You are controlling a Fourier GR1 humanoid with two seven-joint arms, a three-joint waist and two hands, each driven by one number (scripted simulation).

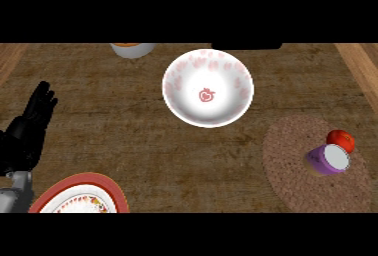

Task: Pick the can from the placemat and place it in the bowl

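— Brown wood-grain counter runs under everything we see, with lighter planks at both sides. Where does our target sit?

— On the round woven brownish placemat at the right: the short purple can with its pale grey lid stands upright there, touching a small red round thing, perhaps a tomato, just behind it. We judge the mat is simply the pick-up spot.

— And the goal?

— The white bowl with pink blotches and a red motif at its centre stands well apart from the mat, up and to the left, holding nothing.

— Our hands?

— Only the black left hand shows, at the left edge, fingers straight, grasping nothing: resting. The right is out of view.

— Any writing?

— None we can read. An orange-rimmed patterned plate sits at the lower left; a white cup is cropped at the top.
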